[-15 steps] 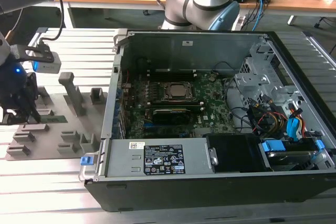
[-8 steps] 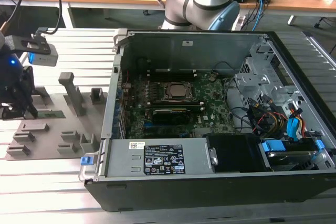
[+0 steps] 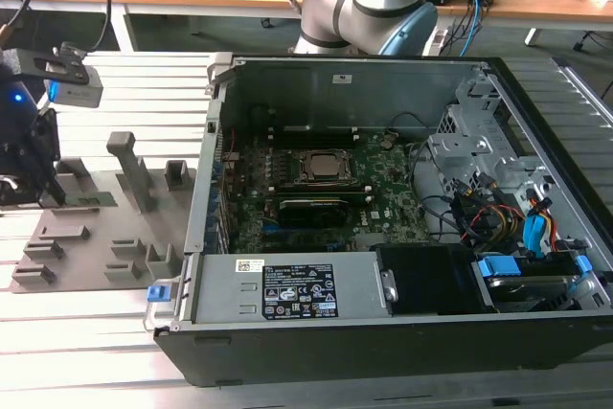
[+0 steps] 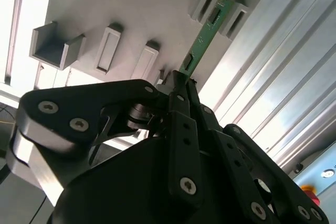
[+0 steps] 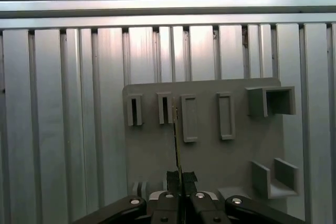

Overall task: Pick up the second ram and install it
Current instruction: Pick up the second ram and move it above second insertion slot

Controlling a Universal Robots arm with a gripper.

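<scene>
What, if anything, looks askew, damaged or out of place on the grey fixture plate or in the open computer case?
Nothing stands out. The thin green ram stick stands straight on edge over the grey plastic fixture plate, gripped by the black gripper. The open black computer case shows no visible damage.

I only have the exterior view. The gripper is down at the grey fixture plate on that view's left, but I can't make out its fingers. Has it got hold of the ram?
Observer: Yes. In the second wrist view the gripper is shut on one end of the second ram.
Operator: Where is the other end of the stick?
Observer: In that same view it lies between two grey slotted blocks of the fixture plate. I cannot tell whether it touches them.
</scene>
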